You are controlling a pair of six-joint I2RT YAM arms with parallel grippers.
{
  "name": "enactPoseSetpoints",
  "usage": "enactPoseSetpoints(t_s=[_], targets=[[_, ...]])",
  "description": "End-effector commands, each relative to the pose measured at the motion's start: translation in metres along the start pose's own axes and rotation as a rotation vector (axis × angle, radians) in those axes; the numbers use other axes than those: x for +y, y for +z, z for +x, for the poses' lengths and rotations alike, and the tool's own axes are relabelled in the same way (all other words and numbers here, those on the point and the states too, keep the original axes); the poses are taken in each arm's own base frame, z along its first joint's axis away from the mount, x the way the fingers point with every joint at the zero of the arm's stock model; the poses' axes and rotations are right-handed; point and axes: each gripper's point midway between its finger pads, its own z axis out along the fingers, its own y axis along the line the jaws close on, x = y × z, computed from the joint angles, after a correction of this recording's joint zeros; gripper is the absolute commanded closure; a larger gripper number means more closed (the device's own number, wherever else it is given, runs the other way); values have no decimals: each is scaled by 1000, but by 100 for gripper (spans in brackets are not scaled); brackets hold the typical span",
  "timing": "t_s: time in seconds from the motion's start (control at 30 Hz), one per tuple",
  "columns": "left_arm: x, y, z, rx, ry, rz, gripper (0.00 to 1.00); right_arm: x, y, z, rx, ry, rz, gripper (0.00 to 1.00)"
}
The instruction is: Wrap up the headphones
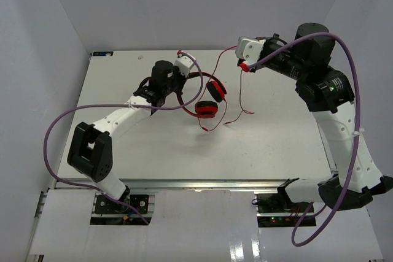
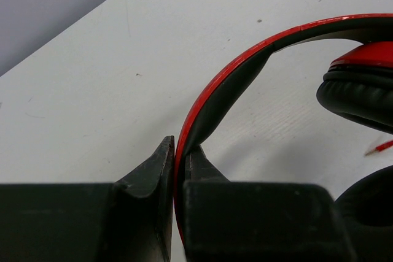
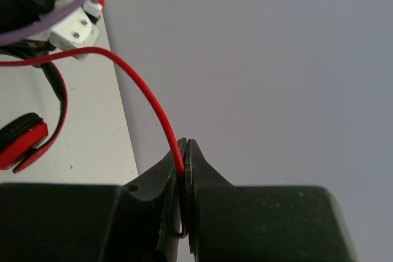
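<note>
Overhead view of a white counter (image 1: 276,151), with two arm bases bolted at its near edge.

Reaching inward from the near-left corner toward the centre: left gripper (image 2: 179,151), clamped tight on the headband (image 2: 215,90), with the red-and-black arc pinched edge-on between the fingers. Probably gripped there to anchor the headphones (image 1: 206,110) and keep the band steady as a core for winding.

Just beyond that grip, about mid-counter: both ear cups, black ear pads (image 2: 356,96) turned toward each other. Hard to tell whether resting on the surface or hanging just above it.

To the right of the cups: thin red cable (image 1: 240,93), trailing in loose bends over the counter, then climbing steeply.

Farther back, raised above the far-right part of the counter: right gripper (image 3: 185,145), closed on that cable, the strand nipped between the fingertips. Likely held high to pull slack off the surface and keep the cord taut enough to guide.

Plug not made out. No clear turns of cable around the band, so wrapping judged barely begun.
</note>
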Motion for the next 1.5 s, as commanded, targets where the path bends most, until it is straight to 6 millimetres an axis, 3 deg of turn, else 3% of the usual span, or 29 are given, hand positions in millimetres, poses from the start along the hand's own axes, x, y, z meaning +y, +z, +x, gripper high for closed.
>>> enactPoseSetpoints(t_s=[0.0,0.07,0.33,0.43,0.53,0.57,0.7,0.83,0.97,1.07,1.13,1.33,1.47], targets=[[-1,-4,-30,-95,5,27,100,10,4,14,38,32,-20,92],[-16,-7,-28,-102,-1,97,100,5,10,32,104,21,27,92],[-70,-25,-24,-123,-65,315,100,13,47,65,146,73,63,92],[-81,-37,-33,-151,-68,348,100,5,53,87,210,70,132,92],[-79,-52,-44,-190,-70,340,100,-5,49,122,268,106,176,92],[-76,-62,-51,-213,-58,327,100,-8,45,124,262,135,185,92],[-64,-82,-59,-230,-26,270,100,-18,34,120,245,124,202,92],[-65,-107,-70,-279,-35,281,100,-2,36,113,217,180,132,92],[-81,-135,-80,-308,-104,377,100,14,41,107,209,299,110,92],[-76,-153,-94,-349,-121,360,100,22,41,118,232,385,135,92],[-69,-161,-100,-362,-107,322,100,18,33,113,204,450,173,92],[-66,-149,-72,-266,-85,288,100,-16,13,79,53,500,241,92],[-64,-142,-55,-233,-80,266,100,-35,3,77,43,494,276,92]])
